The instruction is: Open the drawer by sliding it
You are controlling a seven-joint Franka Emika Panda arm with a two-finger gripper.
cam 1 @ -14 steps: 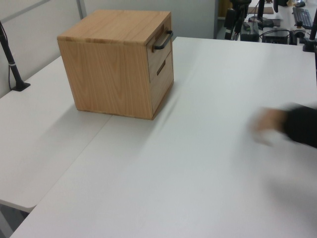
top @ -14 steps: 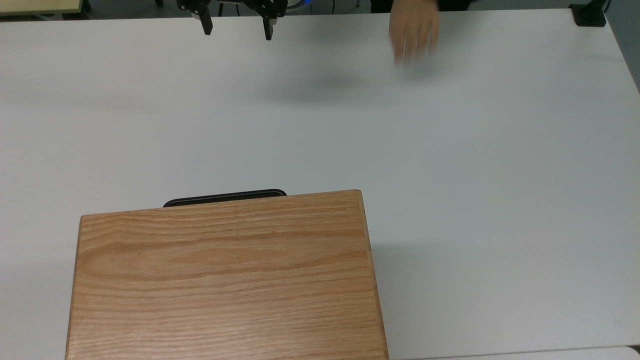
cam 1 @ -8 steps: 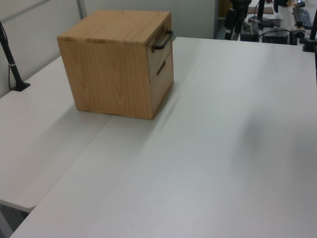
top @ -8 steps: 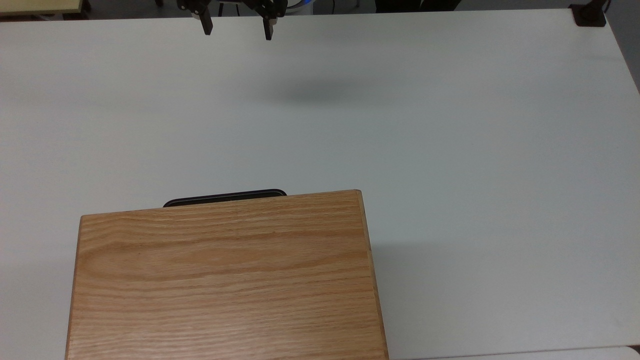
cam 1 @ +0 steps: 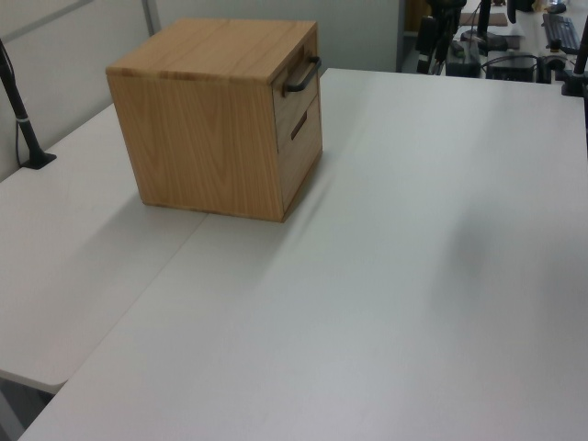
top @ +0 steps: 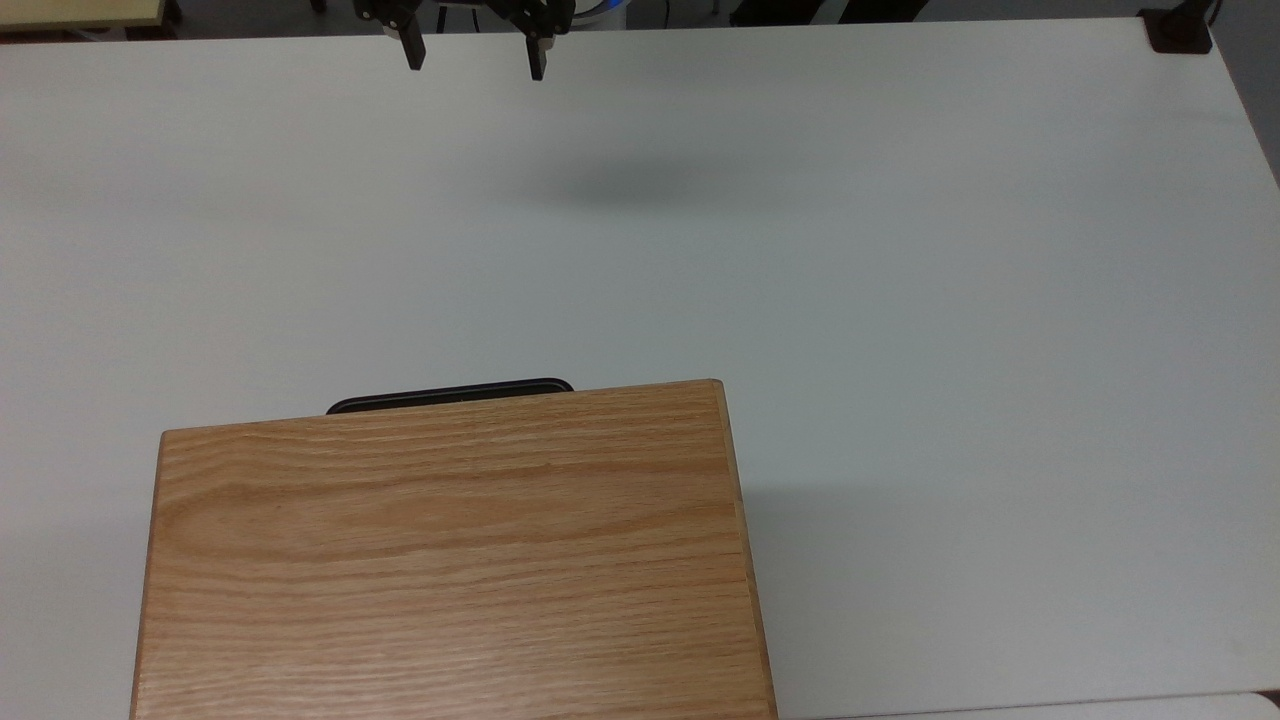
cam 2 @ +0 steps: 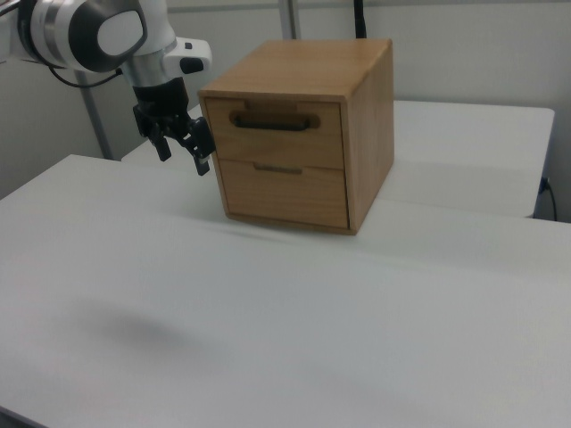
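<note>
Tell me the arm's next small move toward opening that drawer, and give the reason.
Probably bring the open end effector across the table toward the black handle of the drawer. The drawer sits flush in the cabinet, and the end effector hangs far from it, holding nothing.

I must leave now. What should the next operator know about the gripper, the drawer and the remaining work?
Gripper: open, holding nothing, up in the air at the far edge of the table, away from the cabinet.
Drawer: the upper one, with the black bar handle, fully shut, flush with the cabinet front.
Done: nothing.
Left: reach the handle, grip it, slide the drawer out.
</note>
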